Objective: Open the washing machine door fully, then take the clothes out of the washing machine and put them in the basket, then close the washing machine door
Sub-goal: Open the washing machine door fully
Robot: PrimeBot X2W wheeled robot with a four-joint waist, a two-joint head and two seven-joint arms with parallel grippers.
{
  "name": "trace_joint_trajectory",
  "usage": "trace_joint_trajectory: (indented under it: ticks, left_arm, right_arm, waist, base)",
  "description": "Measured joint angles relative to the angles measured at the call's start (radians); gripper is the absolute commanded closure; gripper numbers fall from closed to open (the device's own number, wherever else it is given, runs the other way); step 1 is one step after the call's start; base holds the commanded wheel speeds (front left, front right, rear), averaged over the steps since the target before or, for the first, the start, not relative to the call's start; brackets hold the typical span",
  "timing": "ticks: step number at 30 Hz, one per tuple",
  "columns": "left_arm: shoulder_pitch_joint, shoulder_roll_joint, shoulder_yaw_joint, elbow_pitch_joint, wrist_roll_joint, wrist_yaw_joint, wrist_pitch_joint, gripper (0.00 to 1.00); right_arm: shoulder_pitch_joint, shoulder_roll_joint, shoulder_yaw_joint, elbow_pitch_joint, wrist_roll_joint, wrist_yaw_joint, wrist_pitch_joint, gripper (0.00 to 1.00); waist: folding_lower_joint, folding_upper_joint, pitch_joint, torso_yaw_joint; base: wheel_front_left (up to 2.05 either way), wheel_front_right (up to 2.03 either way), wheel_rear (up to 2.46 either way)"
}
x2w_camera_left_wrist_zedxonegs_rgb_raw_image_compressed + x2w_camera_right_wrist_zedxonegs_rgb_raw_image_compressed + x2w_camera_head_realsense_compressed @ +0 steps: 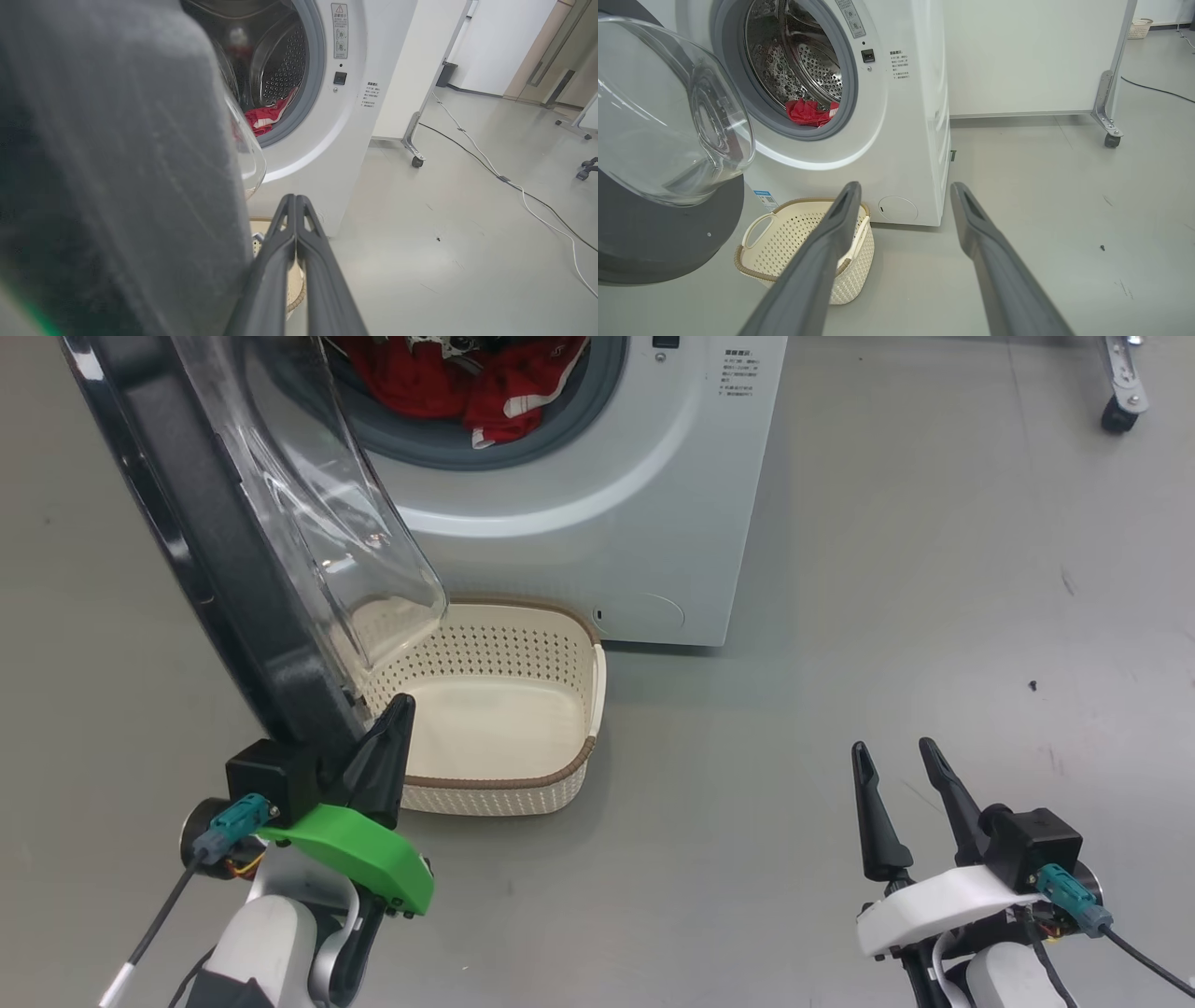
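Open washing machine door point(205, 551), red clothes point(439, 383) inside the drum point(808, 70).

Shows the left gripper point(401, 705) pressed shut, fingers together on nothing, just beside the lower edge of the door's black rim; cannot tell whether touching. Shows the right gripper point(893, 747) spread wide and empty, high over the floor point(840, 616), well apart from the washing machine point(635, 504). Puts the basket point(523, 784) on the floor against the machine's front, below the opening, partly behind the door's glass bowl, its cream bottom bare. Has the clothes bunched at the drum's front lip, against the grey rubber ring point(560, 429).
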Motion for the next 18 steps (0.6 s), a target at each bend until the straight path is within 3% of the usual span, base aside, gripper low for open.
trace_joint_trajectory:
  ticks: [18]
  left_arm:
    - [-0.002,0.0,0.017,0.039,-0.015,0.012,-0.038,1.0]
  right_arm:
    - [0.0,0.0,-0.011,0.004,-0.009,0.004,0.0,0.0]
  waist:
    - [0.0,0.0,-0.006,0.113]
  base:
    - [0.0,0.0,0.0]
